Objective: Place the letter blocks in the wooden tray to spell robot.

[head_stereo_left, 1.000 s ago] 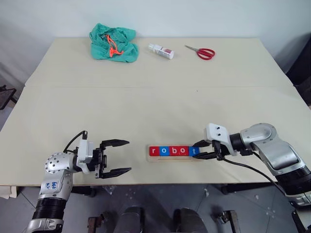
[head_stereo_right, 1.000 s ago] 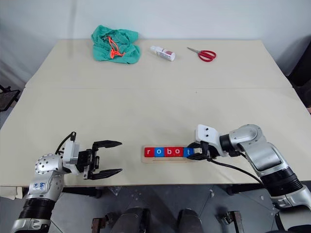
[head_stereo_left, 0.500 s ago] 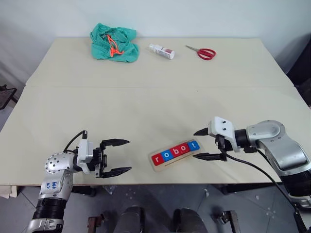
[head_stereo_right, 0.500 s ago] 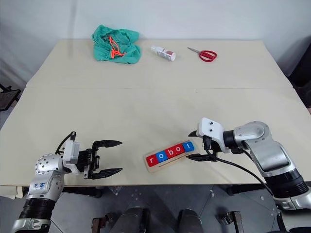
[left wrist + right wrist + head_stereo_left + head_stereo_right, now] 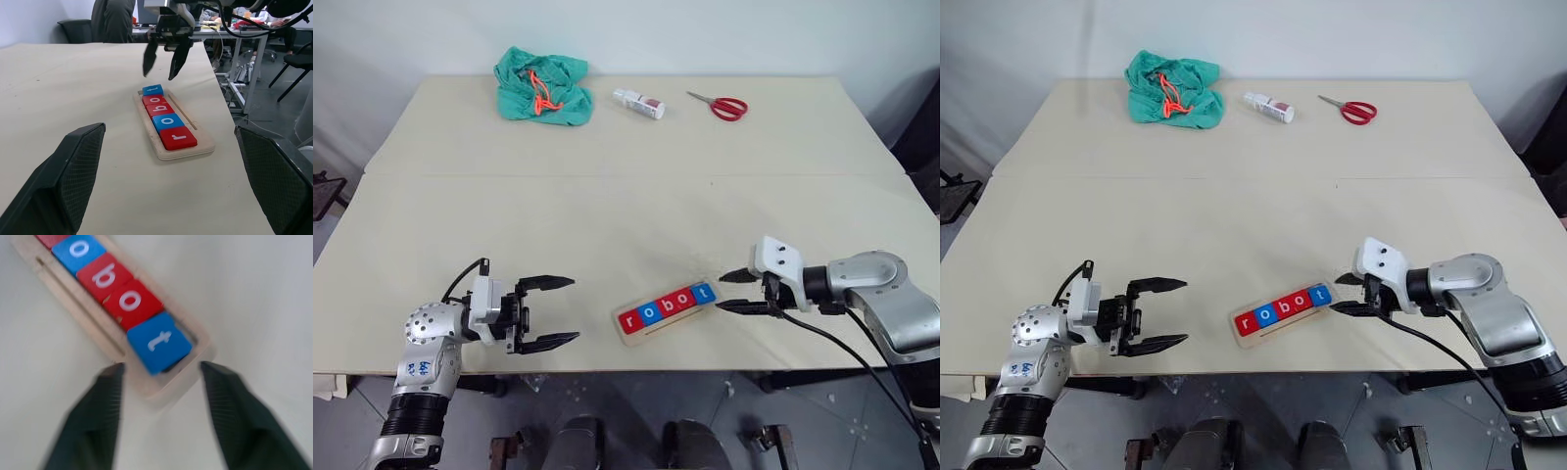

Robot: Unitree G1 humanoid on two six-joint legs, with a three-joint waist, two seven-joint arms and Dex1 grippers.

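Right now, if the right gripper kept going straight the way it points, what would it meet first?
Most likely the blue t block at the near end of the wooden tray; the right gripper sits open just short of it, empty.

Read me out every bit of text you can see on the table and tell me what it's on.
"r", "o", "b", "o", "t": one white letter on each of the letter blocks, reading "robot" along the wooden tray.
Label on the small white bottle: too small to read.
Scissors and green cloth: no text visible.
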